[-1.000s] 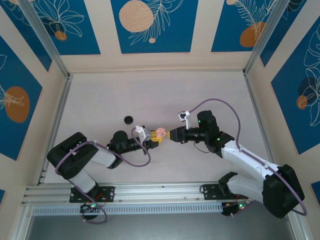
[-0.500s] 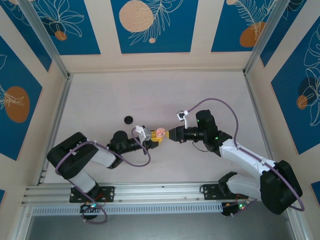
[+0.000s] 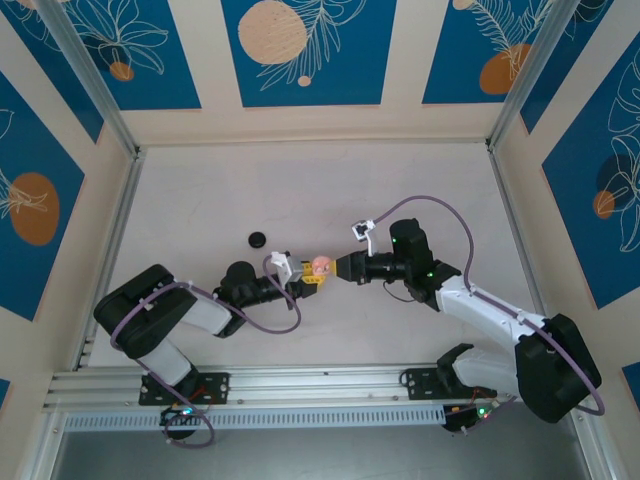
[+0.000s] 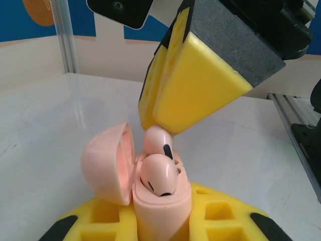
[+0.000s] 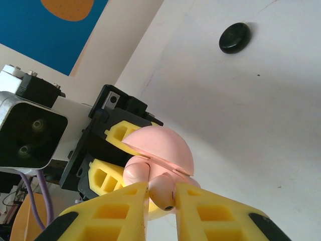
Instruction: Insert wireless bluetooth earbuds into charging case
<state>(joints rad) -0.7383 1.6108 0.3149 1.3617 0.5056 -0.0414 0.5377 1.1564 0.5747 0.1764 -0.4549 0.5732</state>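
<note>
The pale pink charging case (image 4: 159,206) stands upright with its lid (image 4: 105,163) swung open to the left, and my left gripper (image 4: 161,228) is shut on its body. One pale pink earbud (image 4: 158,173) sits in the case. My right gripper (image 5: 161,195) is shut on a second pale pink earbud (image 5: 164,190), whose lower end sits in the case's far slot (image 4: 156,139). From above, the two grippers meet tip to tip mid-table: the left gripper (image 3: 308,278), the case (image 3: 320,265), the right gripper (image 3: 338,268).
A small black round disc (image 3: 258,239) lies on the white table behind and left of the left gripper, also in the right wrist view (image 5: 234,37). Aluminium rails (image 3: 110,240) and patterned walls enclose the table (image 3: 300,190).
The right arm has edged slightly left toward the case, and its jaws have closed a little more on the earbud. The left arm and the case have stayed put.
</note>
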